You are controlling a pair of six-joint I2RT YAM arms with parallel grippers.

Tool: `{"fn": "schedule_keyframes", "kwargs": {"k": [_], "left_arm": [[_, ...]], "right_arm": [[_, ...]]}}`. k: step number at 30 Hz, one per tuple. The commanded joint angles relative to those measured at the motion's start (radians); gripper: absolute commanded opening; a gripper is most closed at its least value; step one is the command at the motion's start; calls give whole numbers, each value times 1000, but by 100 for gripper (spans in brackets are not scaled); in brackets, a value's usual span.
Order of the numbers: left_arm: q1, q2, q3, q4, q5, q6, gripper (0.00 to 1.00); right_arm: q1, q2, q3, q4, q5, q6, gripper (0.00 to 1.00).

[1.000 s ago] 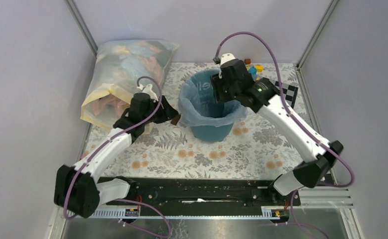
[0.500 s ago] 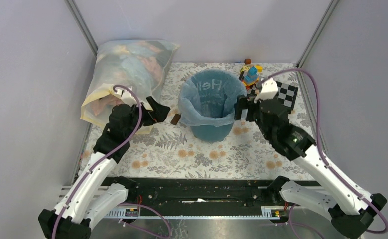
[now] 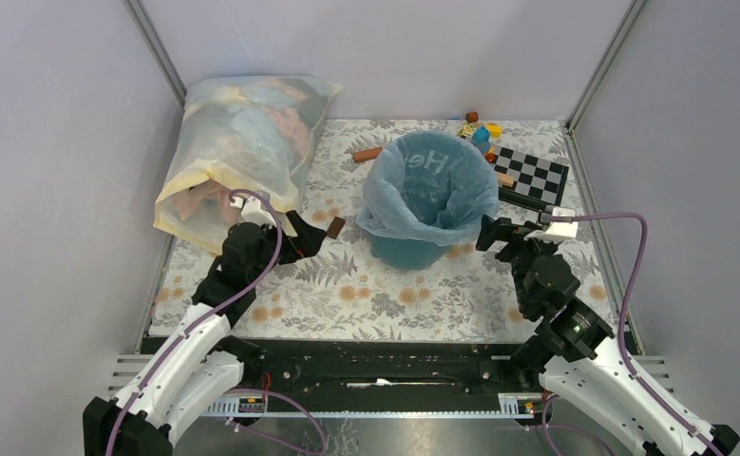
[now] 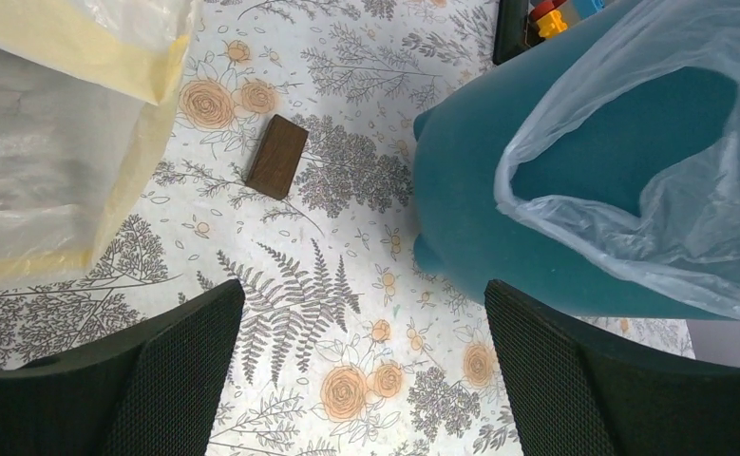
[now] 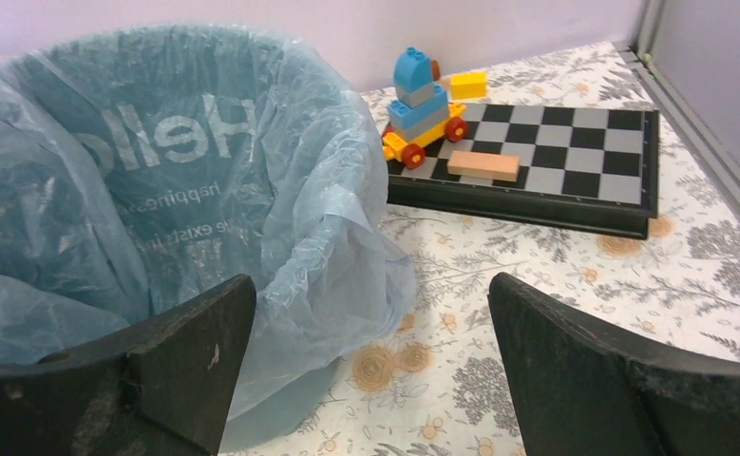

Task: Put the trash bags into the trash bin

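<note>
Left gripper (image 3: pixel 311 233): jaws wide apart, nothing between them. A second ago it was half closed at the bin's left rim; it has let go and drawn back toward me. It now stands well above the surface (image 3: pixel 394 294), just left of the trash bin (image 3: pixel 408 252), with a small brown block (image 3: pixel 335 227) lying off its tip.

Right gripper (image 3: pixel 494 233): also wide apart and empty. A second ago it was over the bin's mouth, partly closed. It has since come out, swung round to the bin's right side, and now stands clear of it.

Trash bag (image 3: pixel 432 185): inside the bin, mouth open, hem folded out over the rim all round, "Hello" lettering on the far inner wall. The bin sits slightly further right than a second ago. It is upright.

Judgement: both releases together read as the placing step finished. The bag lines the bin and neither gripper touches it.

Unmoved: checkerboard (image 3: pixel 532 174) and toy blocks beyond the bin; large clear bag (image 3: pixel 242 142) of cloth at far left.
</note>
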Motion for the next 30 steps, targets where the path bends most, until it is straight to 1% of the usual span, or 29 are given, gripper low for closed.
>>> {"fn": "schedule_keyframes", "kwargs": {"k": [1,3,5,7,9,12,15,18,20,22,25,27,30], "left_arm": [[-2,24,11,130,-5,-11,99],[-3,48,28,134,-3,-11,99],[-3,73,45,134,-4,-8,99],[-3,91,57,135,-11,4,99],[-2,102,62,140,-29,23,99],[-3,112,59,144,-53,62,99],[-3,117,33,196,-53,66,99],[-3,121,-2,247,-72,70,99],[-3,130,-15,268,-88,82,99],[-4,142,-17,283,-97,100,99],[-3,162,-1,284,-118,122,99],[-3,164,15,268,-133,123,99],[-3,166,23,280,-132,134,99]], "right_arm": [[3,66,64,101,-83,-32,100],[3,159,175,44,-106,-50,100],[4,240,272,-49,-118,-34,100],[3,273,320,-90,-105,-17,100],[3,255,309,-71,-79,-25,100],[3,201,244,-1,-18,-64,100],[4,210,208,2,83,-81,100],[0,224,166,-7,225,-43,100],[-23,201,126,13,256,-18,100],[-72,175,84,40,217,8,100],[-189,196,37,44,112,43,100],[-270,236,-10,120,31,38,100],[-355,290,-106,260,-72,16,100]]}}
